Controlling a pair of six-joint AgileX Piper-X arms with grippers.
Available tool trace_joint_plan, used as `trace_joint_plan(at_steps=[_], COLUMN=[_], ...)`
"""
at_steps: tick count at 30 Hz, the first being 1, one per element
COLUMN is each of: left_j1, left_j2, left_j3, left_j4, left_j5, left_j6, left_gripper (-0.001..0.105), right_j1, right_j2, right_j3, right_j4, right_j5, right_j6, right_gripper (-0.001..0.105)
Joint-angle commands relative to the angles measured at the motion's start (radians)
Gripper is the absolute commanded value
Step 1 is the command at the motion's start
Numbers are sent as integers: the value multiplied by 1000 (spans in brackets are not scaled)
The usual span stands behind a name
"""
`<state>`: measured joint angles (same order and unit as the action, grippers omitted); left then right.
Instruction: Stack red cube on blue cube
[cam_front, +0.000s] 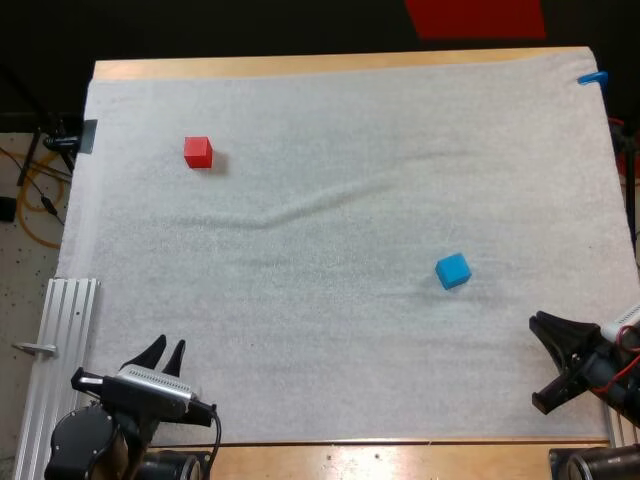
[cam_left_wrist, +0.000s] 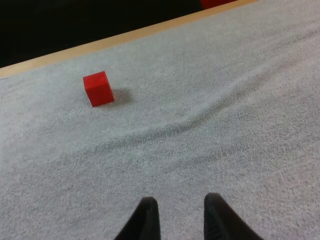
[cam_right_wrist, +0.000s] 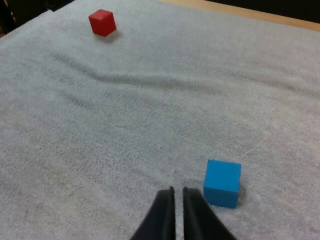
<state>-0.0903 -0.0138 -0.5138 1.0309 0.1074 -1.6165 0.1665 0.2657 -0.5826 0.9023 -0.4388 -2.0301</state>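
Stacking task at its outset; no step is complete. The red cube (cam_front: 198, 152) sits toward the far left of the mat (cam_front: 350, 110). It is well apart from the blue cube (cam_front: 453, 270), which lies right of centre, and a shallow wrinkle (cam_front: 300, 212) in the mat runs between them. Neither cube is touched. The left gripper (cam_left_wrist: 180, 200) hangs over the mat's near left part, fingers moderately apart and empty, facing the red cube from well away. The right gripper (cam_right_wrist: 178, 192) hovers near the blue cube, fingers drawn together with only a slit between them and holding nothing. The high view of it is ambiguous, so this reading rests on the right wrist view. Left to do, by judgement: reach and grasp the red cube, carry it across, set it squarely on the blue cube, and release. No brand, label or legible writing appears on the cubes, mat or grippers.
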Motion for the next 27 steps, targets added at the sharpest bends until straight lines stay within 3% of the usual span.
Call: trace_joint_plan(at_steps=[1, 8, 14, 16, 18, 21, 27], left_j1=[0, 0, 0, 0, 0, 0, 0], left_j2=[-135, -135, -135, -135, -135, -135, -119], left_j3=[-1, -1, -1, -1, -1, -1, -4], left_j4=[-13, -13, -13, -13, -13, -13, -25], left_j5=[-5, -5, -5, -5, -5, -14, -98], left_j6=[-7, -7, -7, -7, -7, -7, -7], left_gripper=[24, 24, 41, 43, 43, 43, 43], right_j1=[3, 3, 3, 3, 3, 3, 3], right_j2=[1, 1, 1, 1, 1, 1, 1], right_j3=[-10, -10, -10, -10, -10, -10, -10], right_j4=[-16, -1, -1, -1, -1, -1, -1], right_j5=[-8, 16, 15, 15, 23, 42, 45], right_j6=[-8, -8, -8, -8, -8, -8, -8], right_gripper=[0, 0, 0, 5, 21, 35, 33])
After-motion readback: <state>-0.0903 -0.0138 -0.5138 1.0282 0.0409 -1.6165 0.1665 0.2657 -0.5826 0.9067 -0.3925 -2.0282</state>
